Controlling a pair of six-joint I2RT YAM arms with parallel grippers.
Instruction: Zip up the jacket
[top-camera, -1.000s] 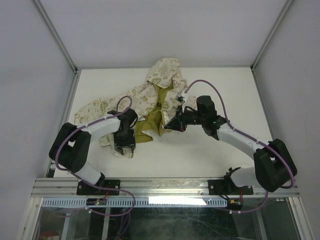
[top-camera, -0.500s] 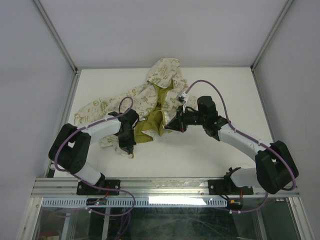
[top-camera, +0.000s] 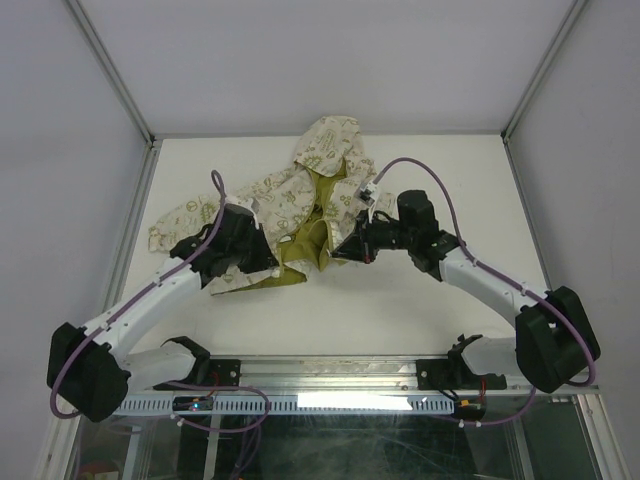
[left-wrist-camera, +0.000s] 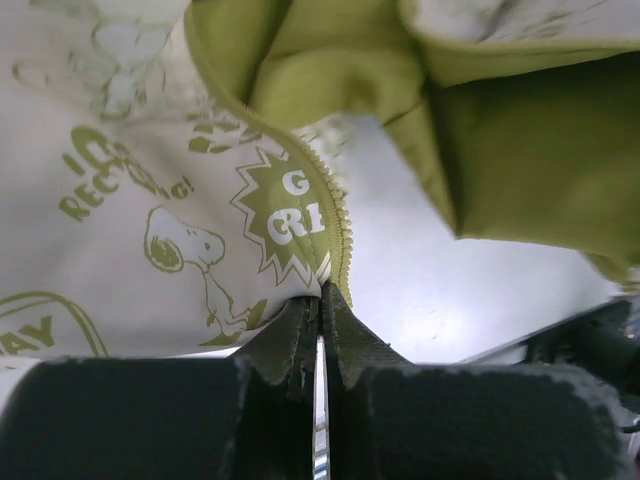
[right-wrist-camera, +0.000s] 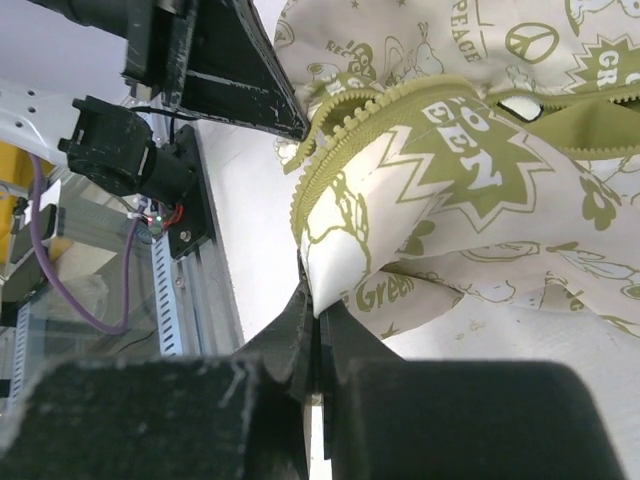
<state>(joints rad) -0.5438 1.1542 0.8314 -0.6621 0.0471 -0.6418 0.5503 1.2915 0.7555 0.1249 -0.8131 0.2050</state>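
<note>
1 open hooded jacket (top-camera: 290, 190), left gripper (left-wrist-camera: 320, 305) clamped on its zipper edge at 7 o'clock, right gripper (right-wrist-camera: 314, 305) clamped at 4 o'clock

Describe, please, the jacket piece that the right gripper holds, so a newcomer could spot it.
On the white table, the jacket lies open, olive lining showing. It is the cream front panel right of that lining, with a toothed zipper edge; the matching panel opposite is in the left gripper.

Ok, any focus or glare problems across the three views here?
Top external: evenly lit and sharp, jacket not washed out. Left wrist: left gripper dark and soft up close, jacket print readable. Right wrist: right gripper blurred, jacket print crisp.
</note>
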